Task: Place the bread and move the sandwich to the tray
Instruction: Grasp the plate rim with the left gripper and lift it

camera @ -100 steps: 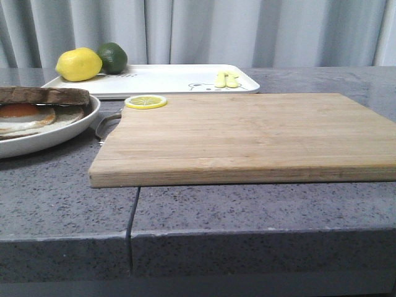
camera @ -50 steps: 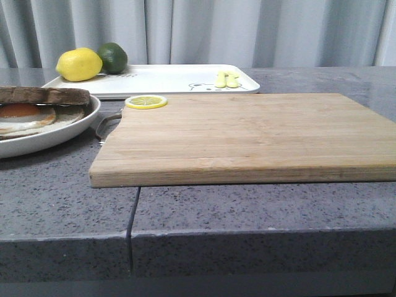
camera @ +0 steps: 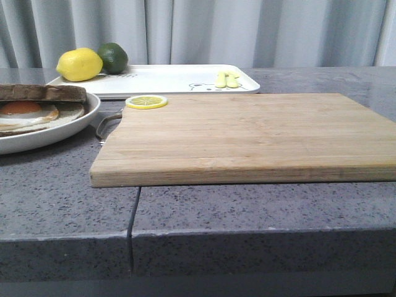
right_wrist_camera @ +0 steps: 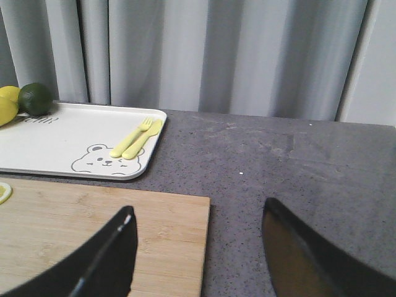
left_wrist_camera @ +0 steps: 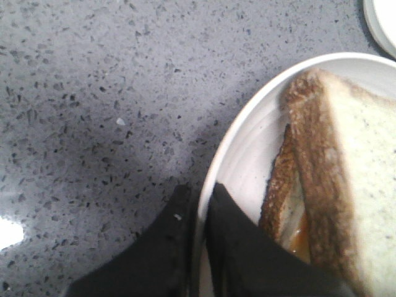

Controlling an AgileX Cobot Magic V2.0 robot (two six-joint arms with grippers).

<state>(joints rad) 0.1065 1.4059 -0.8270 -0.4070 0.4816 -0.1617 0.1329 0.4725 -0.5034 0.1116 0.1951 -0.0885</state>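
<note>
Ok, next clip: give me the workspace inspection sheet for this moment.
Surface: grey speckled stone counter, seam at front left.
Job's things: sandwich assembled, top bread on, in white plate; tray at back, sandwich not on it.
Clutter: wooden cutting board with lemon slice; lemon, lime, yellow fork and spoon on tray.
Grippers: left gripper shut on plate rim; right gripper open, nothing held, above board's corner.
Cables: nothing seen.
Surroundings: grey curtain behind.
</note>
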